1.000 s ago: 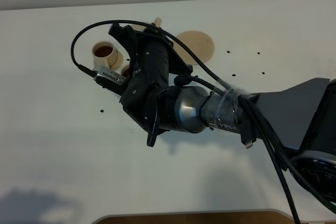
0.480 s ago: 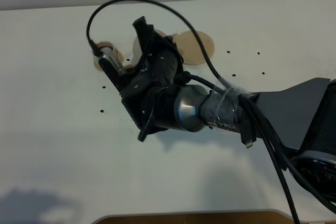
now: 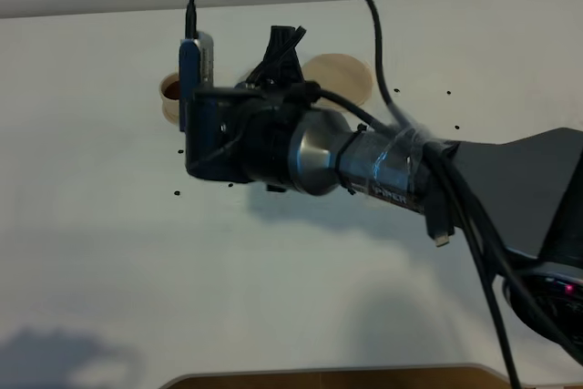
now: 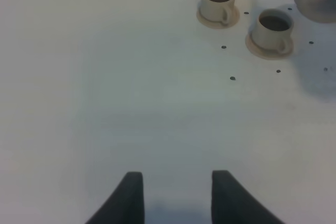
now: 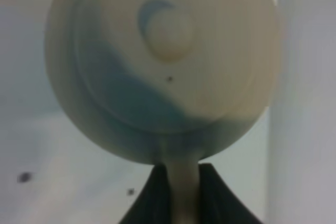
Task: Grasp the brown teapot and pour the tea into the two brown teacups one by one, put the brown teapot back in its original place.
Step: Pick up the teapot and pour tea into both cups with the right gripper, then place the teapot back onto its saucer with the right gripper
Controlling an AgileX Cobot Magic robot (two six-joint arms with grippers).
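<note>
White table | both teacups filled | right pincer clamped on teapot handle, held aloft beside cups | left pincer apart, idle | next: set teapot back down gently.

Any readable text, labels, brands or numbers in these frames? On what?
Nothing legible in any view.
White print on the right arm's taped wrist: too small and blurred to read.
Teapot, cups and table: no markings visible.

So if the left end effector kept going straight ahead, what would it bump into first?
Probably nothing soon: bare white table lies ahead of the left end effector. The two teacups sit farther on, off to one side.
</note>
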